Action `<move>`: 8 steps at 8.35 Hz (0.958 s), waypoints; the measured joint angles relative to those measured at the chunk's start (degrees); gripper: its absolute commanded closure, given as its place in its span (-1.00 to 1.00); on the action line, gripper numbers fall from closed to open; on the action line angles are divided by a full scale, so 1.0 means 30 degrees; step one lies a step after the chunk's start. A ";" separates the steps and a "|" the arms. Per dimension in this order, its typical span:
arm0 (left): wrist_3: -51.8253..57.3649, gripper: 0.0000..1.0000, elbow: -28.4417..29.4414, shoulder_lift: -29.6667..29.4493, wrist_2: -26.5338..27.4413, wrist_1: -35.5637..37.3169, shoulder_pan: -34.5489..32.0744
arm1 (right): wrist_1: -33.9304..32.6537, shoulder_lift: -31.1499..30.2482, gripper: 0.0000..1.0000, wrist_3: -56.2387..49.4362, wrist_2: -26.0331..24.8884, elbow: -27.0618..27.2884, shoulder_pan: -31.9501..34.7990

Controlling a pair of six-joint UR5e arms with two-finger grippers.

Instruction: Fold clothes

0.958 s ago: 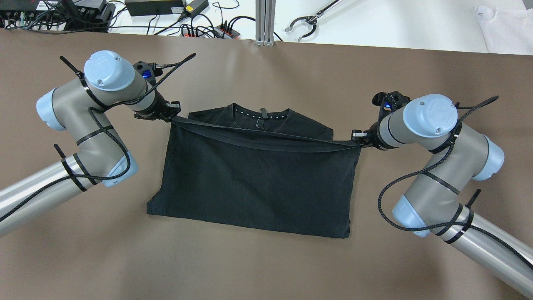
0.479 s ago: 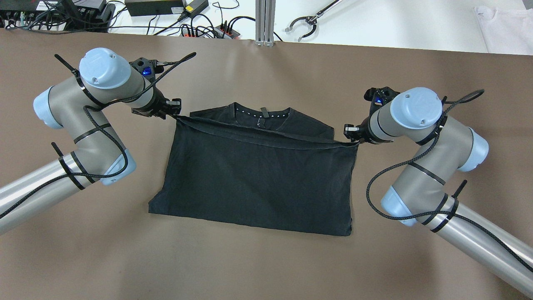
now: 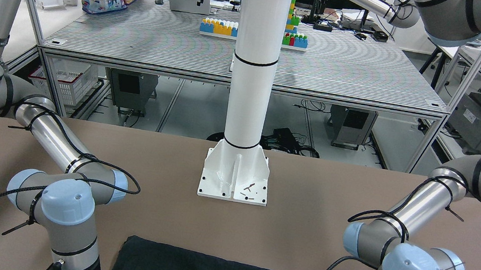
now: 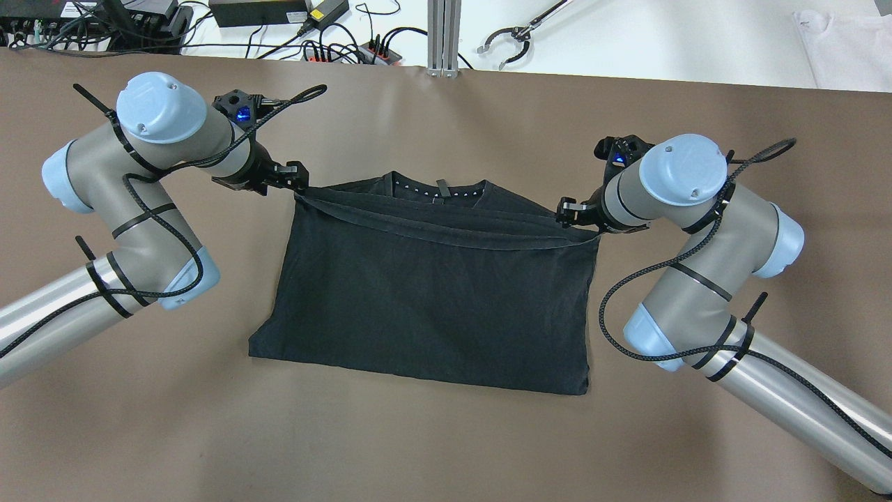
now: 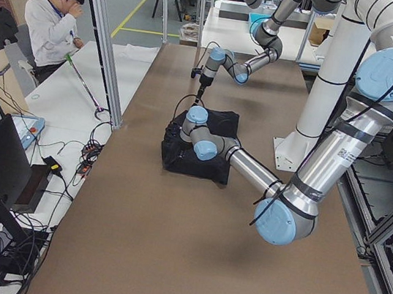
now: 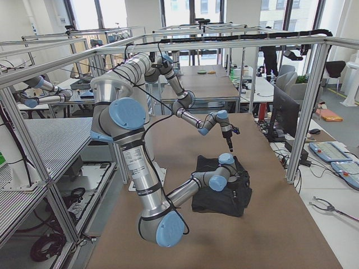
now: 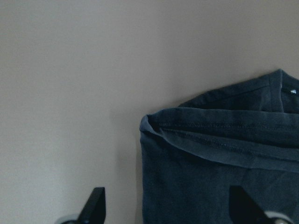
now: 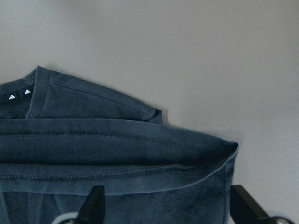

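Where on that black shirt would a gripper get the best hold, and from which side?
Probably on the black shirt, the two upper corners, where the hem lies folded near the collar. Stacked layers make a thick edge sticking out sideways, so come in low from each outer side; the left gripper and right gripper sit there, open. The flat middle offers nothing to pinch.

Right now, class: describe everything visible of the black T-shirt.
The black T-shirt, soft matte knit, lies folded in a rough rectangle on the brown table. Its stitched hem lies just short of the collar, whose inner tape bears small white marks. Only the table touches it; the left gripper and right gripper hang above, jaws open.
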 measured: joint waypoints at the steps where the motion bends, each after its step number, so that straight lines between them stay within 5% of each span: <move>1: -0.0063 -1.00 -0.1434 0.1082 -0.0106 -0.0050 0.0404 | 0.0038 0.0051 -0.89 0.0046 -0.0103 0.0046 -0.0268; 5: -0.0626 -0.99 -0.3927 0.4992 0.0243 -0.2240 0.3845 | 0.0075 0.0095 -0.89 0.0274 -0.0475 0.0179 -0.0896; 6: -0.0747 -0.81 -0.3865 0.5501 0.0423 -0.3088 0.4370 | 0.0076 0.0111 -0.89 0.0286 -0.0686 0.0179 -0.1007; 8: -0.0781 0.14 -0.3773 0.5879 0.0592 -0.3687 0.4894 | 0.0076 0.0140 -0.89 0.0293 -0.0899 0.0193 -0.1172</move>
